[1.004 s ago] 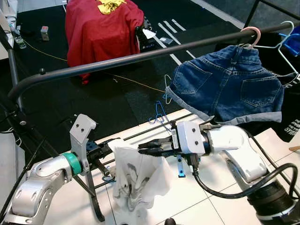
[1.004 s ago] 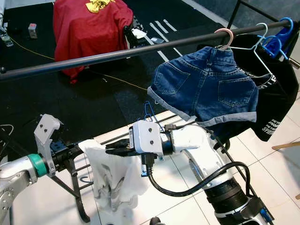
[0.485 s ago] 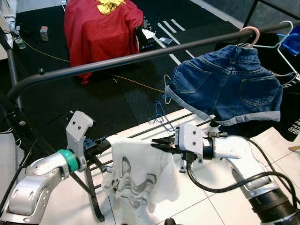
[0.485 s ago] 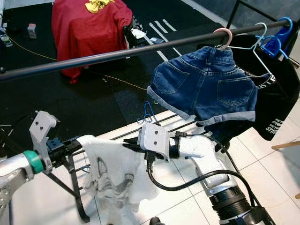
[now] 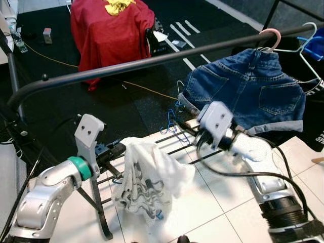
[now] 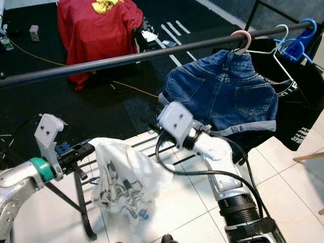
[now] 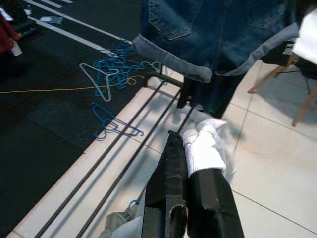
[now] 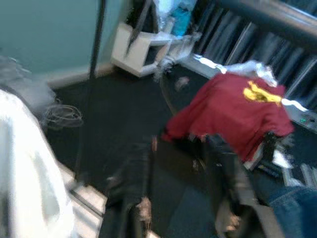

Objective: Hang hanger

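Fabric hangs bunched from the left hand, whose two black fingers are pressed together on a fold of the white printed garment; the cloth droops below the hand over the white tiled floor, with a small blue piece showing at its lower edge. That left hand sits low, beside the thin lower bars of the clothes rack. The right hand is raised up and turned toward the dark rail, just in front of the denim shorts; its fingers stand apart with nothing between them, blurred in the right wrist view. The shorts hang from a pink hanger hooked over the rail, with a black printed garment and blue hangers further along to the right. Loose blue wire hangers lie on the dark floor beyond the rack. A red cloth covers something farther back.
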### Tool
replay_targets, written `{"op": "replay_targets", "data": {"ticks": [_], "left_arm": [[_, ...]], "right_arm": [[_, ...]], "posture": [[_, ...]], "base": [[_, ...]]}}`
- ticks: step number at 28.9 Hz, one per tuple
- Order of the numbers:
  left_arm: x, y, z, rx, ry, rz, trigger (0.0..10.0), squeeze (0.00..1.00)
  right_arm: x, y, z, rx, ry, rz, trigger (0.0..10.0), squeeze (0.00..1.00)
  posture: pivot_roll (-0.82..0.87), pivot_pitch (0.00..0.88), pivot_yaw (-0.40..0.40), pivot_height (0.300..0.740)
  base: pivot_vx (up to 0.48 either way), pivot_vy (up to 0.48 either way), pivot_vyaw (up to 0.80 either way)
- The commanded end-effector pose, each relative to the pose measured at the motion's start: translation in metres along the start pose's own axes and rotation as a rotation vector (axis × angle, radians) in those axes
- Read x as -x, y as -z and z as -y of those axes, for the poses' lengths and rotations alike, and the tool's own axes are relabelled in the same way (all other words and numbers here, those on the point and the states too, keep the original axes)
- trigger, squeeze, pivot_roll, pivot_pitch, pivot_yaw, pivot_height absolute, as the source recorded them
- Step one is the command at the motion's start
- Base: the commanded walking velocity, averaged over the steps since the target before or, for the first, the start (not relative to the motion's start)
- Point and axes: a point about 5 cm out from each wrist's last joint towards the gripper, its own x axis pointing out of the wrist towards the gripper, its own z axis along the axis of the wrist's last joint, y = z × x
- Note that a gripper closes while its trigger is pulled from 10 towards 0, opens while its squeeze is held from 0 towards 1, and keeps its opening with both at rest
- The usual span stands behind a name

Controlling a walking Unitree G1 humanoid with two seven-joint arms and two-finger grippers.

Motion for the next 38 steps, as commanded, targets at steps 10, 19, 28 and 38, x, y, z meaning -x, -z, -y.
{"op": "replay_targets", "data": {"ticks": [10,19,28,38], "left_arm": [[-0.008,0.0,0.0,-0.007,-0.079,0.012,0.0,0.0],[-0.012,-0.039,-0.002,-0.018,-0.139,0.153,0.0,0.0],[-0.011,-0.06,0.014,-0.011,-0.058,0.242,0.0,0.0],[-0.012,-0.08,0.03,-0.003,0.025,0.316,0.0,0.0]], "right_arm": [[0.0,-0.02,0.0,-0.117,0.08,0.096,10.0,0.0],[0.021,0.052,-0.059,0.048,0.11,-0.257,10.0,0.0],[0.035,0.075,-0.073,0.021,0.159,-0.345,10.0,0.0],[0.032,0.084,-0.083,0.122,0.134,-0.339,10.0,0.0]], "posture": [[-0.09,0.206,0.071,0.74],[-0.08,0.208,0.068,0.74],[-0.08,0.2,0.063,0.74],[-0.08,0.185,0.054,0.74]], "base": [[0.0,0.0,0.0],[0.0,0.0,0.0],[0.0,0.0,0.0],[0.0,0.0,0.0]]}}
